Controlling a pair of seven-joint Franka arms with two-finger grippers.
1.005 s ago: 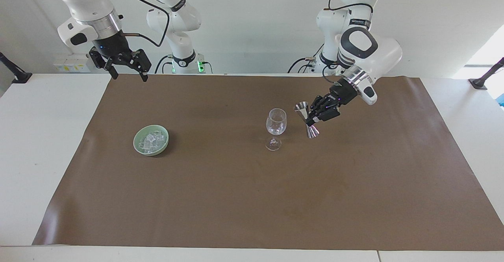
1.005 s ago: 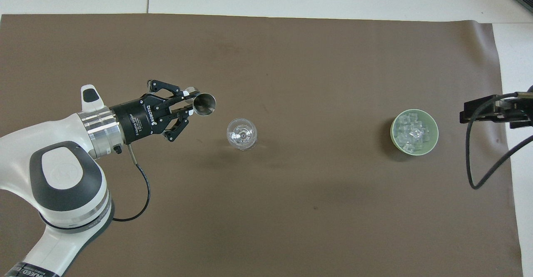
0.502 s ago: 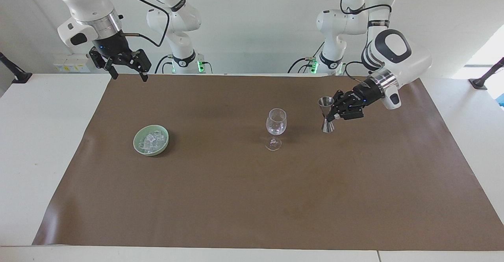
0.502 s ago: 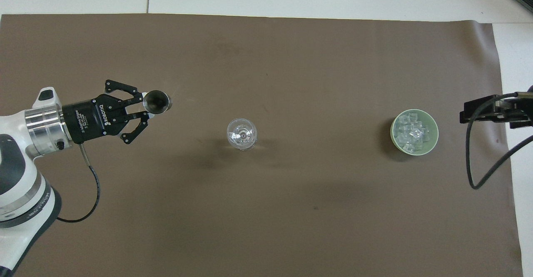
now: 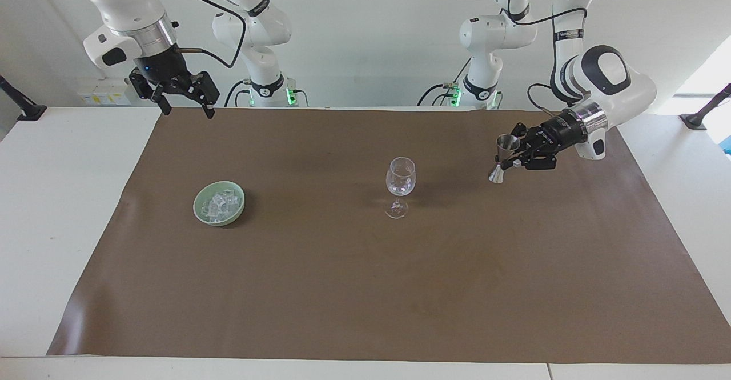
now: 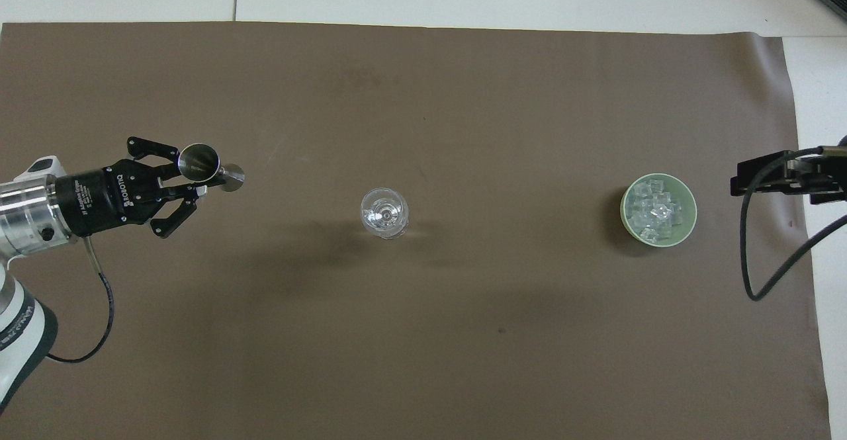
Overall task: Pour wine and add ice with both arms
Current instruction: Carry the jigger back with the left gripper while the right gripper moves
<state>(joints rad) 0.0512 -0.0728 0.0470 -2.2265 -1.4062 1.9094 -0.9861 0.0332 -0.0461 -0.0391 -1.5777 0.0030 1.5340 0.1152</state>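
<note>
Landmark: wine glass [image 5: 400, 186], upright on the brown mat [image 5: 365, 288], near the mat's middle; every place below is read from it.
Wine glass, contents: clear bowl on a thin stem and round foot; I cannot tell whether any liquid sits in it. No cube shows inside.
Bowl [image 5: 219, 203]: pale green, shallow, round, standing on the mat well apart from the wine glass, toward my right arm's end of the table.
Bowl, contents: the ice [image 5: 219, 205], a loose heap that reaches close to the rim.
Ice, look: small clear cubes, glassy with whitish edges, piled at odd angles; each far smaller than the glass's bowl.
Jigger [image 5: 502, 158]: silver metal, double cone pinched at the waist, tipped slightly off upright, its open upper cup facing up. Seen from overhead the cup is dark inside; I cannot tell whether it holds anything.
Jigger, place: up in the air over the mat, well apart from the wine glass, toward my left arm's end of the table.
My left gripper [image 5: 521, 157]: clenched on the jigger's waist, wrist lying nearly level, fingers pointing toward the wine glass.
My right gripper [image 5: 185, 106]: jaws spread wide, nothing between them; raised over the mat's short edge at my right arm's end. This arm waits.
Ice relative to jaws: well apart from both; my open right jaws hang high and farther toward my right arm's end than the bowl, not over it.
</note>
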